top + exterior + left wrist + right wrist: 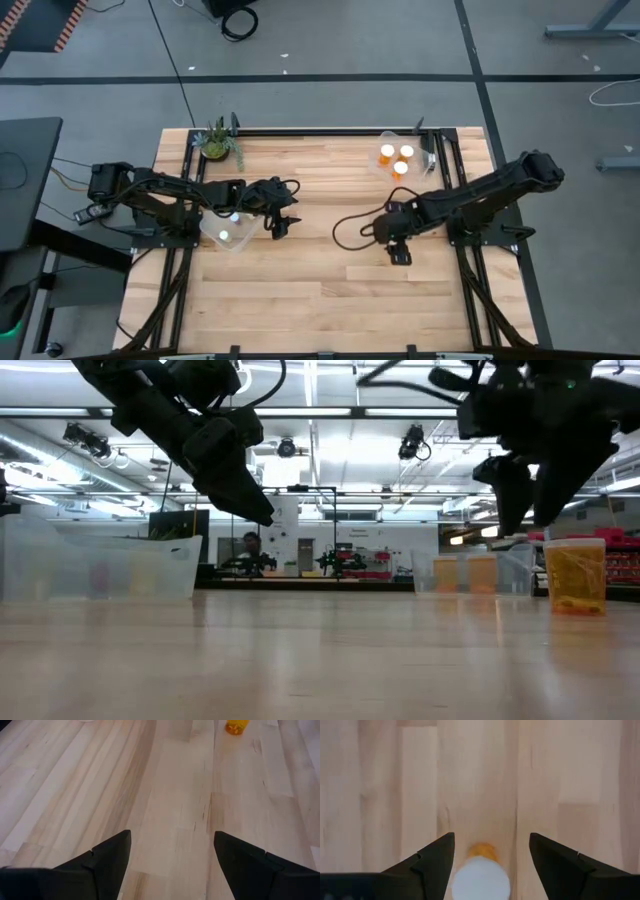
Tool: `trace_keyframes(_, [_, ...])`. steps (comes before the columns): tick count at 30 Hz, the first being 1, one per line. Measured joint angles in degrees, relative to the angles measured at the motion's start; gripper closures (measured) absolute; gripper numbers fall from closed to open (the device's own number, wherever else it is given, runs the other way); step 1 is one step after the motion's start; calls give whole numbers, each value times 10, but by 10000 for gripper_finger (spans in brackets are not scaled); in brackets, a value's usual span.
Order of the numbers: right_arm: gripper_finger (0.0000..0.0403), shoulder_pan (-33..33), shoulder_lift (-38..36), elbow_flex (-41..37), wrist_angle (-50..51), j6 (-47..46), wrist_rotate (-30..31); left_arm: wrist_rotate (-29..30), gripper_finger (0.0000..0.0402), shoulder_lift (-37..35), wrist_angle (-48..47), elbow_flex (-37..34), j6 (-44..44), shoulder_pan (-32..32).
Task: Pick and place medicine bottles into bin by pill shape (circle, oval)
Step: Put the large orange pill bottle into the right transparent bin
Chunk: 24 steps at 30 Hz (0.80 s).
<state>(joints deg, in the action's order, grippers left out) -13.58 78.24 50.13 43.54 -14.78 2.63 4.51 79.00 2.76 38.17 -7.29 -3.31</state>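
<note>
One amber medicine bottle (575, 575) with a white cap (480, 879) stands upright on the table at the right. My right gripper (491, 837) is open and hovers just above it, fingers pointing down on either side of the cap without touching; it hides the bottle in the high view (399, 252). My left gripper (283, 226) is open and empty above the table's middle, beside a clear bin (226, 232) that holds bottles. A second clear bin (400, 160) at the far right holds three bottles. The lone bottle also shows far off in the left wrist view (236, 726).
A green potted plant (218, 142) stands at the far left corner. A black cable (350, 228) loops above the table left of my right gripper. Bare wood lies between the two arms and toward the near edge.
</note>
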Motion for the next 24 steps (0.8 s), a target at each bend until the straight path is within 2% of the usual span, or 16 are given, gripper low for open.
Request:
trace_keyframes(2, [138,-9,0,1,-2,12,1,0,108,0,0,0,0,0])
trace_keyframes(4, [138,-14,0,13,44,11,2,0,108,0,0,0,0,0])
trace_keyframes(8, [138,-21,0,30,144,-35,3,0,108,0,0,0,3,0])
trace_keyframes(12, [141,-23,0,23,183,-63,4,0,108,0,0,0,3,-1])
trace_keyframes(18, [147,-23,0,-11,172,-56,-3,0,108,0,0,0,3,-1])
trace_keyframes(24, [148,-23,0,-68,73,-57,-26,0,108,0,0,0,3,-1])
